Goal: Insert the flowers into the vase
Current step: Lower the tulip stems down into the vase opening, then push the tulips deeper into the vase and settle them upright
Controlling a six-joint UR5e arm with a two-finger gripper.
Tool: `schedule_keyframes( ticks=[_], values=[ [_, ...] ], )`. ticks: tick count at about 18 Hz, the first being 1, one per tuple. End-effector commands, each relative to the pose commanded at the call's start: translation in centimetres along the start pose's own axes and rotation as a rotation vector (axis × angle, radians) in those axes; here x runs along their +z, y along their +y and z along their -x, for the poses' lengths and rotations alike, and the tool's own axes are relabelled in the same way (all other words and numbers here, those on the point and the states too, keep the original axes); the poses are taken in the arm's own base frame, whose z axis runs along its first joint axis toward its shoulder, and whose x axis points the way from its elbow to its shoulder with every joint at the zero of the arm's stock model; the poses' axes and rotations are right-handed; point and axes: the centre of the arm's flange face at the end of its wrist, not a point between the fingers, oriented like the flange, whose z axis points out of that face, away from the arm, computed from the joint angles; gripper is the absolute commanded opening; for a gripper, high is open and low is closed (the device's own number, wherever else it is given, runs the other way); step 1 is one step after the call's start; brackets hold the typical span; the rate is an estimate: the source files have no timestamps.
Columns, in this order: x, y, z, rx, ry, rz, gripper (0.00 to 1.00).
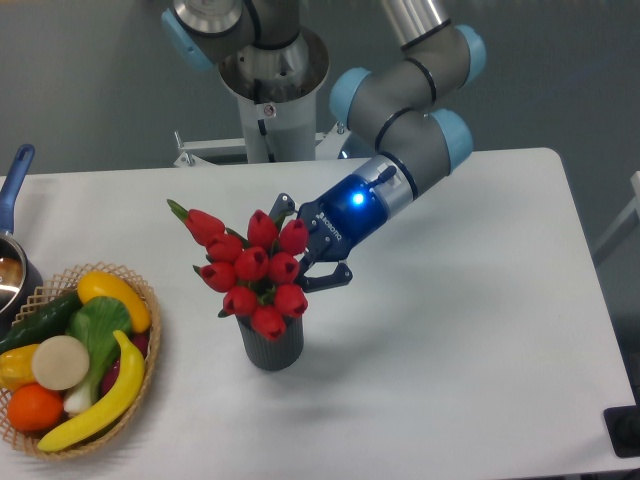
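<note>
White table [470, 330] before a grey wall [80, 80].

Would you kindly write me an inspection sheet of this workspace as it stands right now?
Surface: white table, no spills seen.
Job's things: flowers bunched over the vase, covering its mouth; whether the stems are inside is hidden.
Clutter: basket of fruit and vegetables at the left edge; pot with a blue handle behind it.
Grippers: gripper just behind the blooms, its fingertips partly hidden; blue light lit on the wrist.
Cables: a dark one by the arm base behind the table.
Surroundings: grey wall; arm base behind the table; a dark thing at the lower right.
</note>
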Motion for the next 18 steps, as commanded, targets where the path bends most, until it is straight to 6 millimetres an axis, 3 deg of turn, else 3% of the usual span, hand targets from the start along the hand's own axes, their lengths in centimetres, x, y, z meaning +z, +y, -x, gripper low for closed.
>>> schedule_keyframes(
  ticks=[18],
  values=[
    [0.1,3.3,-0.4,-0.041,0.002,0.008,0.38]
  ],
)
